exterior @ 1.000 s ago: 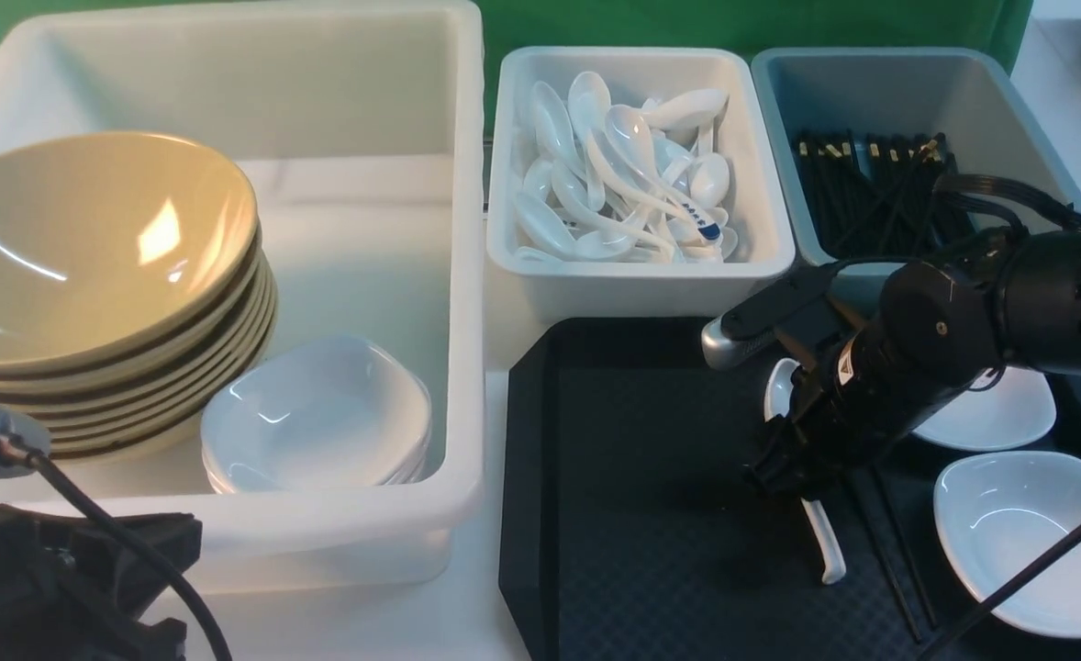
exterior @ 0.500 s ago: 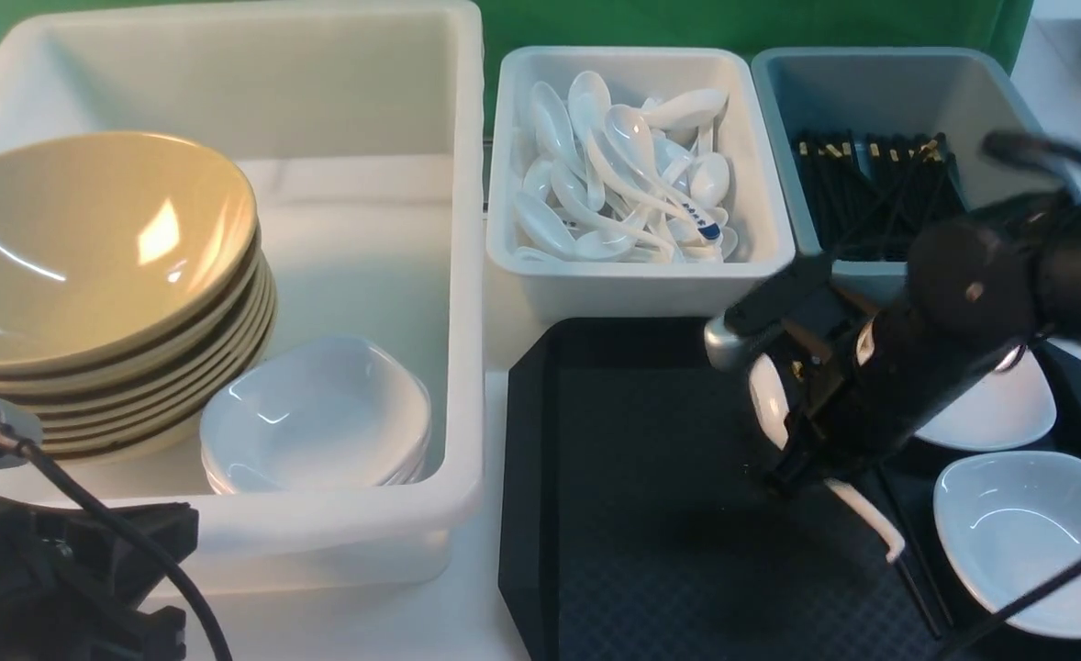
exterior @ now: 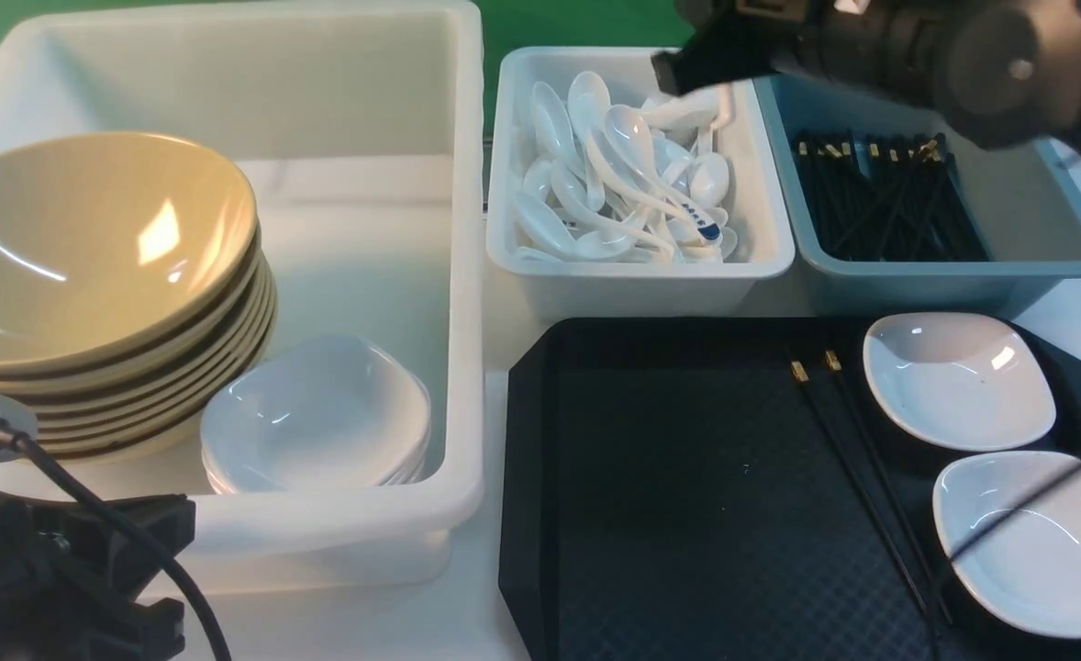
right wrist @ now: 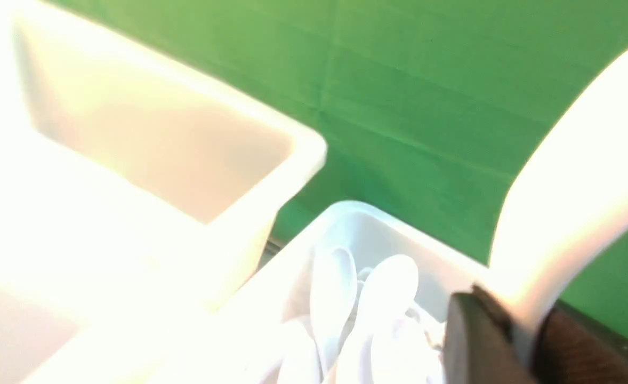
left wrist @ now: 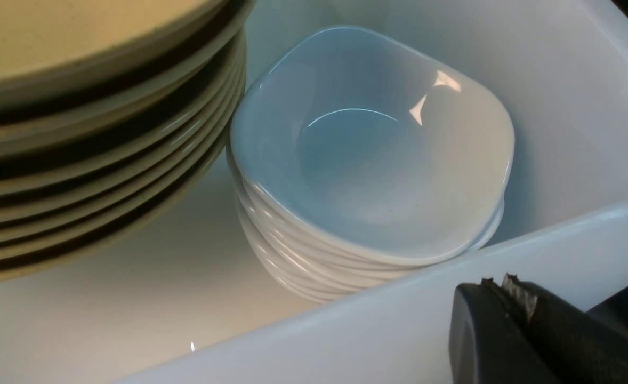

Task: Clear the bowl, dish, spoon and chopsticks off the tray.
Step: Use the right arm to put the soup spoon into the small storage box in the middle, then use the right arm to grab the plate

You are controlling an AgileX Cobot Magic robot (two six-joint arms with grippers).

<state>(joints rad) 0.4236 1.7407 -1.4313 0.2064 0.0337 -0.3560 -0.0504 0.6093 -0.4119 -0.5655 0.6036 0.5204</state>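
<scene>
Above the spoon tub (exterior: 637,275), the right tool (right wrist: 514,336) now holds the spoon (right wrist: 570,176) clamped, lifted off the tray (exterior: 651,514); release should come next. The chopsticks (exterior: 857,459) and two dishes (exterior: 958,381) remain there. Closed and empty is the left tool (left wrist: 498,290).

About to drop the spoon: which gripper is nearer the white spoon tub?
Right. The right gripper holds the spoon above the far end of the spoon tub; the left gripper, shut, sits by the near wall of the large white tub.
</scene>
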